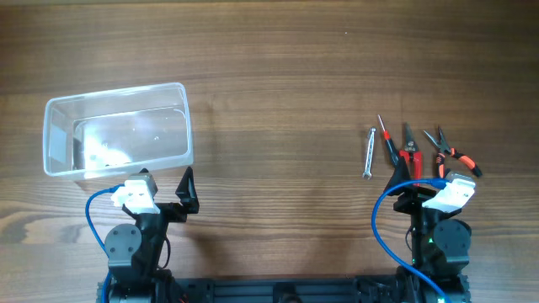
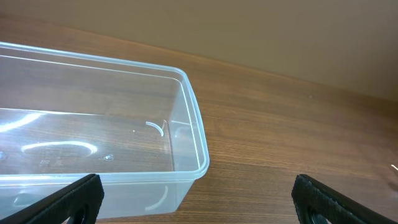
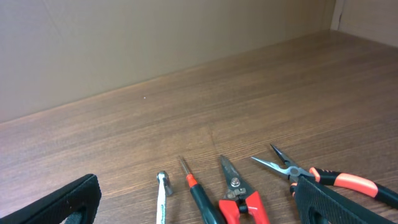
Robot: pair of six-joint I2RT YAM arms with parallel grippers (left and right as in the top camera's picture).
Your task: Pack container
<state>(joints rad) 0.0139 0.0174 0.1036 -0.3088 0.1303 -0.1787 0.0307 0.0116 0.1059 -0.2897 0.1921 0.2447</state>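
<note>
I am watching the left claw (image 2: 198, 202) hovering with its black fingers (image 2: 68, 202) spread wide and gripping nothing. The clear, see-through plastic rectangular container (image 2: 202, 149) is sitting just beyond it, at the left of the brown wooden table (image 1: 278, 84). The container's near right corner is showing between the fingers, closer to the left one. The right claw (image 3: 199, 208) is also hanging with its fingers wide apart and nothing between them. Four tools are lying in a row just past it, well apart from the container. From left to right they are a small silver wrench (image 3: 163, 193), a red-and-black screwdriver (image 3: 196, 186), red-handled cutters (image 3: 239, 199) and orange-and-black needle-nose pliers (image 3: 311, 173).
</note>
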